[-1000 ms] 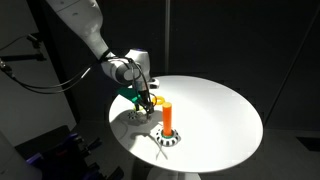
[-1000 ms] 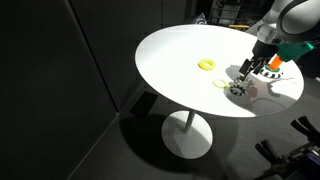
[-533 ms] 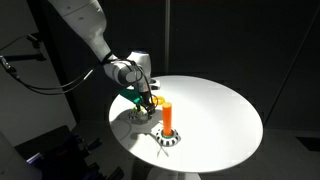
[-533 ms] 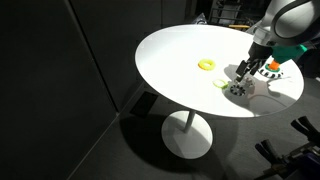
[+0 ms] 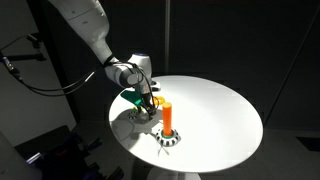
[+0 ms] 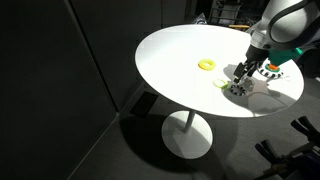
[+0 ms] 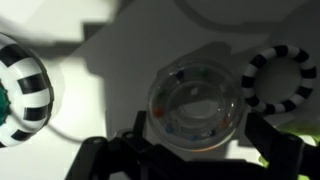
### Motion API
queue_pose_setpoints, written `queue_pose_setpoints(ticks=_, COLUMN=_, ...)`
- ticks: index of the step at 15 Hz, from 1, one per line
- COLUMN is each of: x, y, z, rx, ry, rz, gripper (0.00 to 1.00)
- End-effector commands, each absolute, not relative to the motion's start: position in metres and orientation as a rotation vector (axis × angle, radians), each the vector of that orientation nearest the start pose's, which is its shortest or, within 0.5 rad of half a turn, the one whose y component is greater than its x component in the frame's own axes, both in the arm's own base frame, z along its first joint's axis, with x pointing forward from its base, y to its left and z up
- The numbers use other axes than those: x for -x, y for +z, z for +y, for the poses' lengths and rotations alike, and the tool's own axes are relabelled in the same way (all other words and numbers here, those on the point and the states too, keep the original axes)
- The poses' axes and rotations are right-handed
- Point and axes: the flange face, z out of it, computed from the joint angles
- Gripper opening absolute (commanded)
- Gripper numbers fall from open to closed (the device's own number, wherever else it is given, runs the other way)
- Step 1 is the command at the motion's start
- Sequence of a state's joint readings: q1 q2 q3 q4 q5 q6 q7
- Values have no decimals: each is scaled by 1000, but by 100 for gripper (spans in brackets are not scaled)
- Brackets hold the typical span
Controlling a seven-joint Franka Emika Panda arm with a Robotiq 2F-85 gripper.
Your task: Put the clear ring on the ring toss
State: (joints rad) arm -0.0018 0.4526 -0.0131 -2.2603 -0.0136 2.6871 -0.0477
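The clear ring [image 7: 195, 100] is transparent with tiny coloured flecks and lies flat on the white table. It shows faintly in an exterior view [image 6: 222, 83]. My gripper [image 7: 198, 127] is open, its dark fingers on either side of the ring's near edge, just above the table. It also shows in both exterior views [image 5: 147, 104] [image 6: 243, 73]. The ring toss, an orange peg [image 5: 168, 118] on a striped base [image 5: 168, 141], stands just beside the gripper. In the other exterior view only a bit of orange [image 6: 273, 63] shows behind the arm.
A striped ring [image 7: 280, 85] shows beside the clear one. Another striped round shape [image 7: 20, 85] is at the wrist view's left edge. A yellow ring [image 6: 206, 65] lies farther off on the round white table [image 5: 220, 110].
The gripper has edged slightly lower and toward the clear ring. The rings and the ring toss have not moved.
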Motion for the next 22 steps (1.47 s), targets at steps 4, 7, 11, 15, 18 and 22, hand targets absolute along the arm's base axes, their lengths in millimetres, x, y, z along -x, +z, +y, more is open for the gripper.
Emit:
queue_pose_setpoints(ticks=4, x=-542, y=155, z=-12, rx=3176, ry=29, rz=-80, gripper=68)
queue_pose_setpoints(ticks=7, x=-541, y=166, z=-13, rx=3178, ry=32, rz=-47, gripper=68)
queue_pose_setpoints(ticks=11, x=-543, y=190, z=-17, rx=3178, ry=33, rz=-31, gripper=68)
queue_pose_setpoints(ticks=15, x=-546, y=221, z=-24, rx=3185, ry=73, rz=-8, gripper=68)
queue_pose_setpoints(ticks=18, x=-547, y=243, z=-30, rx=3197, ry=117, rz=15, gripper=68)
queue_pose_setpoints(ticks=22, x=-548, y=274, z=-39, rx=3219, ry=136, rz=49, gripper=68)
